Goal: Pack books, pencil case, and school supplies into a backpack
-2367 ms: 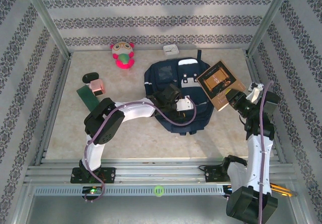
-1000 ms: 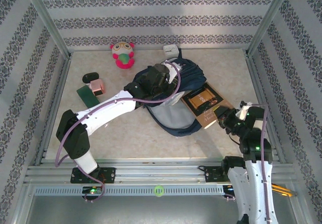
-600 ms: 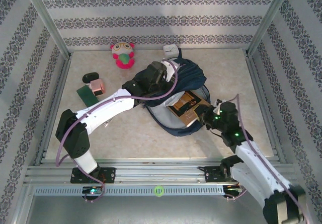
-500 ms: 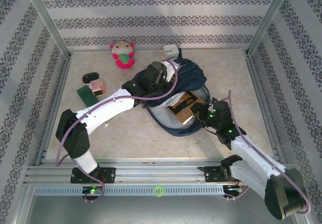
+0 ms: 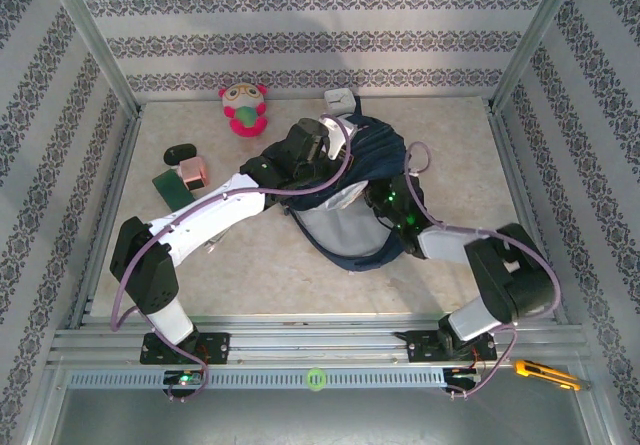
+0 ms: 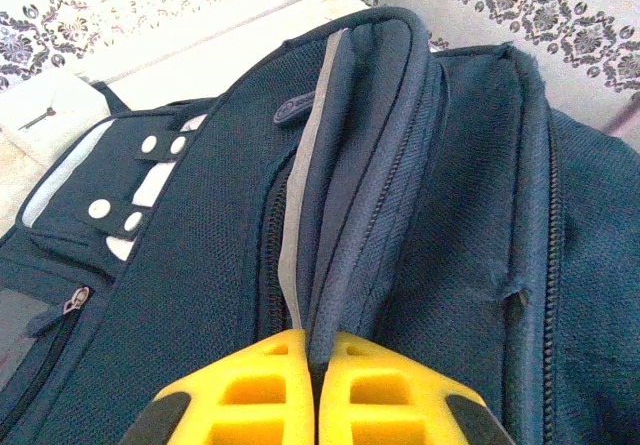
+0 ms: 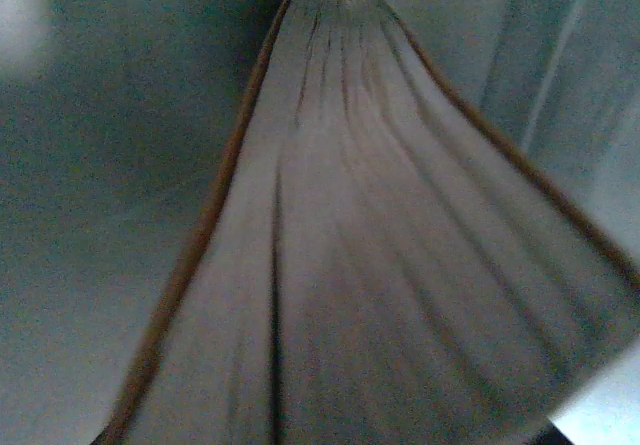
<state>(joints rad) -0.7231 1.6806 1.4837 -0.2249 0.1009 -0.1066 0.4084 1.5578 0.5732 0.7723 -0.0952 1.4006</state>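
Item 1, supplies: pink block and green piece, touching, far left on the table, well apart from the bag and not yet packed. Item 2, left arm: stretched on a diagonal from its base at the near-left edge, elbow low, wrist over the bag's raised top. Item 3, left gripper: its 2 yellow fingers are closed on the flap's edge, with the seam pinched between them. This is probably done to lift the flap and keep the mouth open for loading. Item 4, backpack: table centre, with the mouth gaping toward the near right and pale grey lining exposed. Item 5, book: already within the mouth, its fanned page edge facing the right wrist camera, with grey lining on both sides. Item 6, right gripper: pushed into the opening, apparently to seat the book deep. Its fingers are hidden, so whether they are clamped on the book or free cannot be told. Item 7, right arm: folded sharply, elbow out to the right, forearm running left and low toward the bag.
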